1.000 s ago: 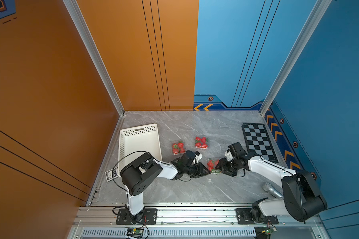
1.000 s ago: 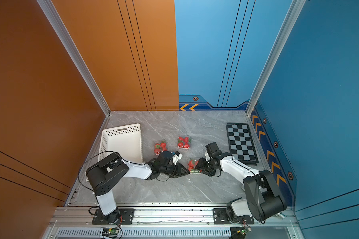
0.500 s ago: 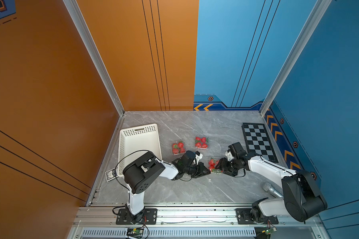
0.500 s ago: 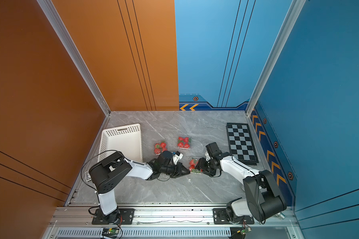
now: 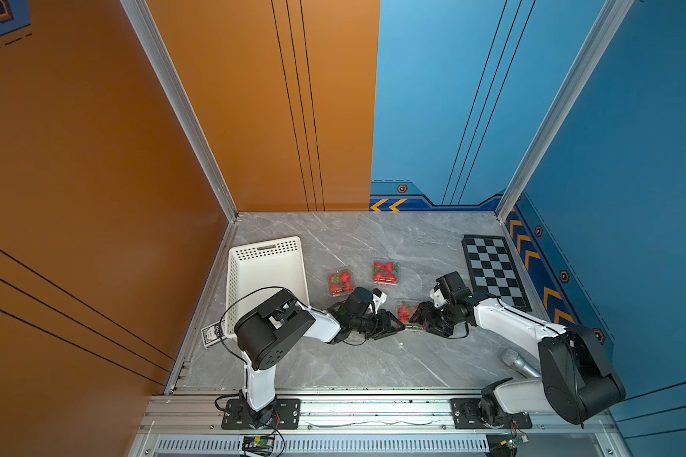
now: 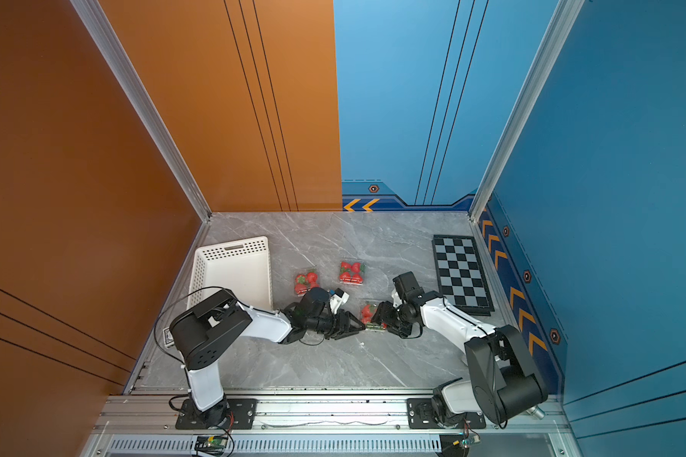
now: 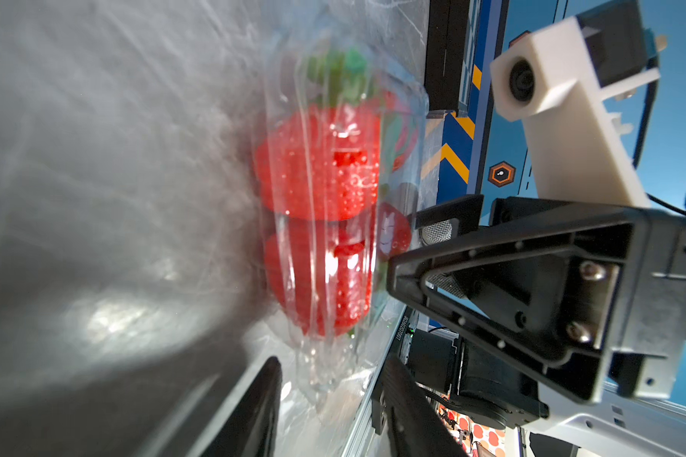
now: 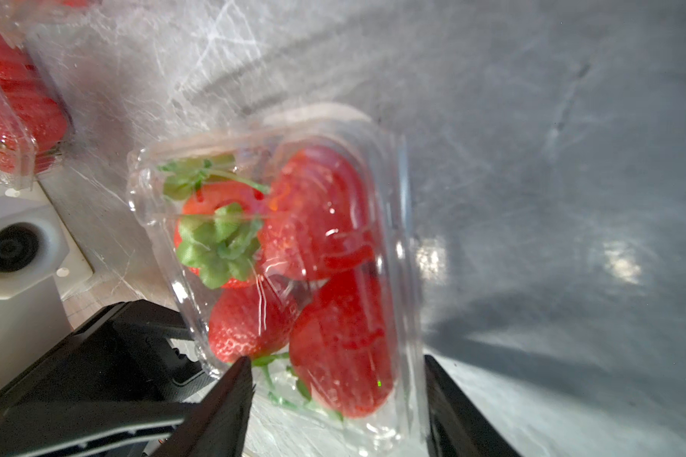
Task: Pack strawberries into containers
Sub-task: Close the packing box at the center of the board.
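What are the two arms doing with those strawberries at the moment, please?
Both arms are at the nearest container, which holds strawberries with its lid apparently down. The right gripper straddles one end of it, and the left gripper stands open around the plastic edge at the opposite side. Two back containers are already filled with berries.

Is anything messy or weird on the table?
No strawberries are spilled; all sit inside the three clear clamshell boxes. The odd thing is a silver microphone lying beside the right arm's base, unrelated to packing fruit.
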Controlling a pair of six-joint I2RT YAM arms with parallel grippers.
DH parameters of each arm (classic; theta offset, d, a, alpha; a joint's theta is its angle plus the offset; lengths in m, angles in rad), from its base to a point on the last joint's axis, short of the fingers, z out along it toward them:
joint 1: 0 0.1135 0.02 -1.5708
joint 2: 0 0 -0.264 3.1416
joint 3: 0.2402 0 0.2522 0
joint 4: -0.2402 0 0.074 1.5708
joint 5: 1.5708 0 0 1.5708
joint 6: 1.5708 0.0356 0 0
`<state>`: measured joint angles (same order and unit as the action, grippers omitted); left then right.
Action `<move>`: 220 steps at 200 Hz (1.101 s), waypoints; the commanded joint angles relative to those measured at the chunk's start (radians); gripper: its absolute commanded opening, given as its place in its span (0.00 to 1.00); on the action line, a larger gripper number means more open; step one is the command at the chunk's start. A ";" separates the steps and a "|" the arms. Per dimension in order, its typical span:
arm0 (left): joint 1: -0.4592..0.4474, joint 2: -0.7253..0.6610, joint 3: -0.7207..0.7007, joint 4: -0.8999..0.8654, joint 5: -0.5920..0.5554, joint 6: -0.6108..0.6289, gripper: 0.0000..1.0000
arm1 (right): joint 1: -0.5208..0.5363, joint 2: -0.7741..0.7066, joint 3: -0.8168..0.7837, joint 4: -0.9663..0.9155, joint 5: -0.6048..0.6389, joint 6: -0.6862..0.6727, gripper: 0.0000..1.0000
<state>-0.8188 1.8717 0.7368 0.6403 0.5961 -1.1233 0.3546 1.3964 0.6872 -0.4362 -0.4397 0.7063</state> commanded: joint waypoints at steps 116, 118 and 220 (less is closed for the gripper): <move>0.089 0.007 0.065 0.009 0.038 0.018 0.50 | -0.036 -0.045 0.008 -0.012 0.001 0.005 0.79; 0.089 0.007 0.066 0.009 0.037 0.019 0.50 | -0.036 -0.045 0.008 -0.012 0.000 0.005 0.80; 0.099 0.066 0.116 0.009 0.045 0.028 0.50 | -0.030 -0.016 0.008 0.004 -0.012 -0.002 0.77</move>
<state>-0.7311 1.9076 0.8165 0.6403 0.6151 -1.1225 0.3214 1.3689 0.6872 -0.4347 -0.4423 0.7063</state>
